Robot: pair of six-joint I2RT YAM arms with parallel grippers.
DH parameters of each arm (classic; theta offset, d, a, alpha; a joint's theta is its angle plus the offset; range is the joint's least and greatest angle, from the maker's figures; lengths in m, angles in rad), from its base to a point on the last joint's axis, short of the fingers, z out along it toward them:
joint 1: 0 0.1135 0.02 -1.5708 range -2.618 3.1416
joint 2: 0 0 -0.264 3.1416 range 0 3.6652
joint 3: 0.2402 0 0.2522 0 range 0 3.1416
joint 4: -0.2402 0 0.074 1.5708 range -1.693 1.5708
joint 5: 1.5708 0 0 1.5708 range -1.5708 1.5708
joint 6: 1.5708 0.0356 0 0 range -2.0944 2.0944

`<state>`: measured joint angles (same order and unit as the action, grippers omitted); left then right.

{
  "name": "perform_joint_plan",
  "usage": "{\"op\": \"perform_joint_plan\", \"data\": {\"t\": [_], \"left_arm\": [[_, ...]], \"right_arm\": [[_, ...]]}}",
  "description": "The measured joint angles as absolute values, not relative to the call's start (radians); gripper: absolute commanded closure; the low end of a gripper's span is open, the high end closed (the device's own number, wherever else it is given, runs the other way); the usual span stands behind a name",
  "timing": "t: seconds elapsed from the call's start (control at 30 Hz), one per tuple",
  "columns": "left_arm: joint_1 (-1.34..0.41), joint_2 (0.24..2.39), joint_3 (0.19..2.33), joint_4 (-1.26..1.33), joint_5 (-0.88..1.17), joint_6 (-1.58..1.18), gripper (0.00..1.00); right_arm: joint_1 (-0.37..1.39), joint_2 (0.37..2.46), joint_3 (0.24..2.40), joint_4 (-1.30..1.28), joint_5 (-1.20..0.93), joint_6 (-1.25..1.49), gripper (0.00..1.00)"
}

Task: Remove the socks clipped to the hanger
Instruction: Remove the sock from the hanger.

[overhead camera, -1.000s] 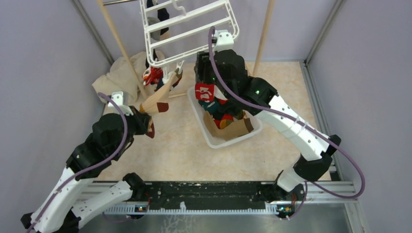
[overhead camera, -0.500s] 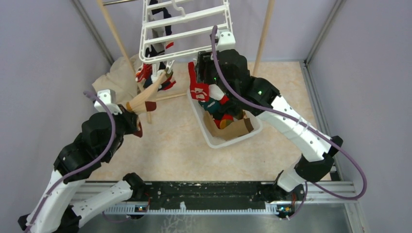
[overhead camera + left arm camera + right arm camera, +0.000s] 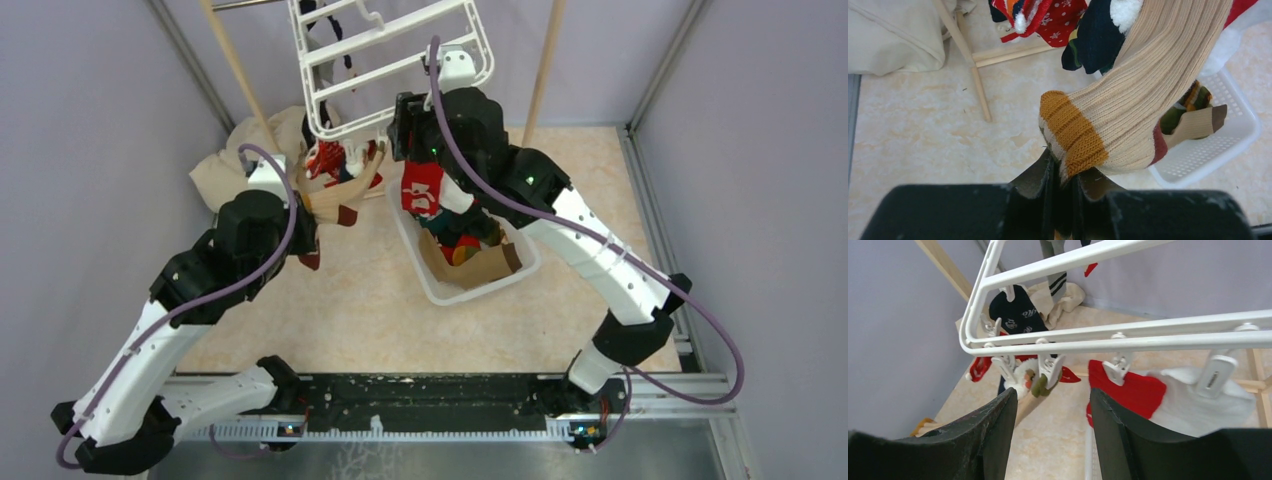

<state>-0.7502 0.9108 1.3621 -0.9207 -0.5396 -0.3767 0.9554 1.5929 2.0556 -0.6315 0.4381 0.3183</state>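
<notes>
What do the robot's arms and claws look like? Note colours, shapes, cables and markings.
The left arm and right arm pair white link shells with bulky black joints. A purple cable loops along each. Small green lights glow on the right arm. The left claw and right claw have broad matte black fingers; no printed markings show.

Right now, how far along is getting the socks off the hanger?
Done: several socks lie in the white basket. In hand: the left gripper is shut on a beige ribbed sock stretched toward the hanger; the right gripper is open above a clipped red-and-white sock. Left: that one, a navy sock, a grey striped sock and others, including a red snowflake sock.
</notes>
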Motion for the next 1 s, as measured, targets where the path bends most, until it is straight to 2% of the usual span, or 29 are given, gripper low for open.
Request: {"op": "perform_joint_plan", "data": {"t": [0.2,1.0], "left_arm": [[-0.741,0.902,1.359,-0.919,-0.485,-0.376,0.82],[-0.738,0.867,1.262,-0.857,-0.398,-0.381,0.83]], "right_arm": [[0.968,1.663,2.133,-0.675,0.443,0.318,0.41],[0.993,1.782,2.219,-0.762,0.602,0.333,0.39]]}}
